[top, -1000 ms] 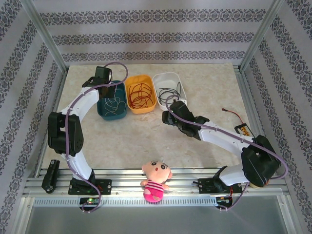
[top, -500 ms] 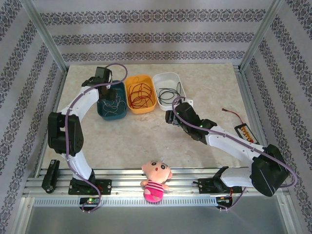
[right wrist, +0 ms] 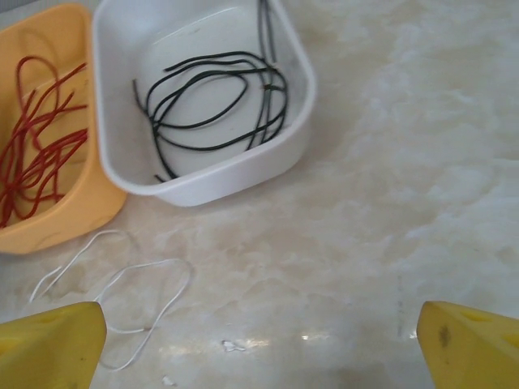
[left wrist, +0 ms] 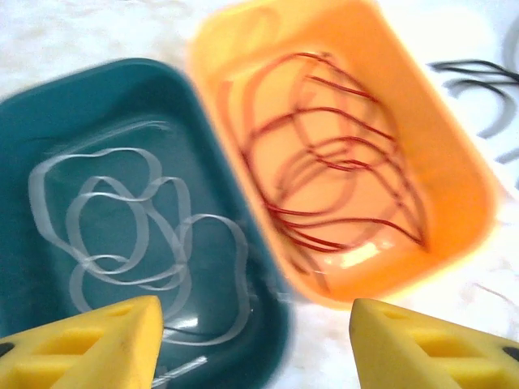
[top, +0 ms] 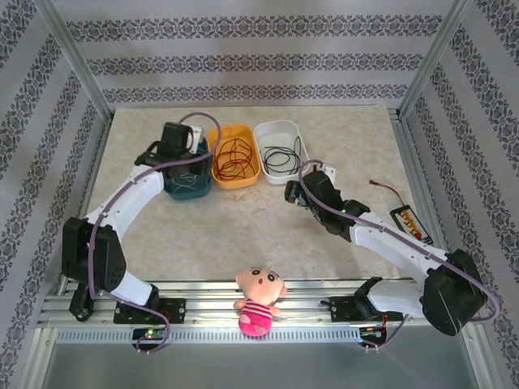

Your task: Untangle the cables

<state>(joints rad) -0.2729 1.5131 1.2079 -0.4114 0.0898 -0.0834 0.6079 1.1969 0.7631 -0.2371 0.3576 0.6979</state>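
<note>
2 white-and-black arms, purple-cabled

The left arm [top: 130, 188] and right arm [top: 388, 241] have smooth white link shells and black joint housings, with a thin purple cable [top: 96, 235] along each. The left gripper [left wrist: 255, 328] and right gripper [right wrist: 259, 344] carry blunt, wedge-shaped yellow fingers [left wrist: 89, 340].

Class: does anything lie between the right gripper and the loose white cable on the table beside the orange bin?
Nothing visible does. The right gripper is open, and only bare table separates it from the white cable, which lies just in front of the orange bin.
</note>
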